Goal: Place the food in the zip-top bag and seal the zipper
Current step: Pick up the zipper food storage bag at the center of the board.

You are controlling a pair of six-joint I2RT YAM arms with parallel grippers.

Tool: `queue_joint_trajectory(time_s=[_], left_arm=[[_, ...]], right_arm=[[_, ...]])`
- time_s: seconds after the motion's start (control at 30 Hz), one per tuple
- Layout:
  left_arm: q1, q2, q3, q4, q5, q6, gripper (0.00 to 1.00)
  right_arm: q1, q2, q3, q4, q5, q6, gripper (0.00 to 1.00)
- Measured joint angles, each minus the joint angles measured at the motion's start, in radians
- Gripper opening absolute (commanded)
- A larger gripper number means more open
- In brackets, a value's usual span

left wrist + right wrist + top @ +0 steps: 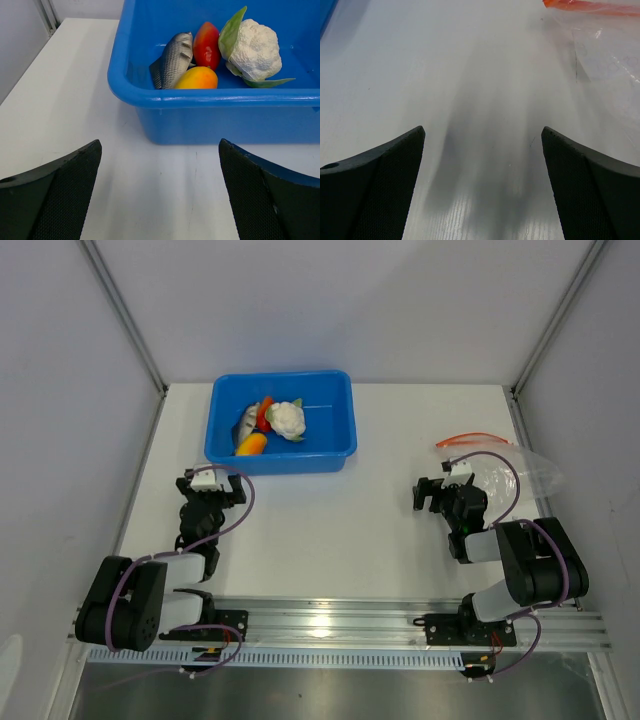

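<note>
Entry, both arms at the near side of the white worktop (350,530).

Landmark: the blue rectangular plastic tub (281,458), which stands toward the far left of the worktop.

Food: all four toy pieces lie inside the tub, in its left half. I see:
- the white cauliflower with green leaves (257,47), the piece nearest the tub's middle;
- the red pepper (207,45), just left of the cauliflower and touching it as far as I can tell;
- the dark grey scaled fish (175,59), leaning at the left of the group;
- the orange, rounded mango-like piece (197,78), nearest the tub's front wall and resting against the fish and the pepper.

Bag: the clear, crinkly zip-top bag (515,472) lies flat on the worktop, well to the right of the tub. Its thin red-orange zipper strip (470,438) is on the edge that lies farthest from the arms. From the overhead view I cannot tell whether the mouth is open or sealed.

Left gripper (160,145): it is held well above the worktop, just in front of the tub's left front corner and pointing at the front wall. The jaws are spread wide, with bare worktop between them.

Right gripper (482,131): it is well to the right of the tub and a little nearer to me, just beside the bag's left edge. The jaws are spread wide. The wrist view shows bare worktop between them, and the bag's corner and zipper lie ahead and to the right. The jaws do not touch the bag.
</note>
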State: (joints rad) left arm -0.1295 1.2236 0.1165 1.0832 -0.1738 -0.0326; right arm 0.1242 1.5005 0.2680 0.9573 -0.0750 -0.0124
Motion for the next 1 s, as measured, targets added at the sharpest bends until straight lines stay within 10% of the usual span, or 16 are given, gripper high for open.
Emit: queue_joint_trajectory(time_s=[0.63,1.0], left_arm=[[-0.002,0.000,0.001,0.005,0.008,0.018,0.99],[-0.040,-0.173,0.078,-0.209,-0.065,0.042,0.99]], right_arm=[[0.077,-0.038,-0.008,-0.001,0.155,-0.016,0.99],[0.222,-0.250,0.270,-0.451,0.386,-0.006,0.99]])
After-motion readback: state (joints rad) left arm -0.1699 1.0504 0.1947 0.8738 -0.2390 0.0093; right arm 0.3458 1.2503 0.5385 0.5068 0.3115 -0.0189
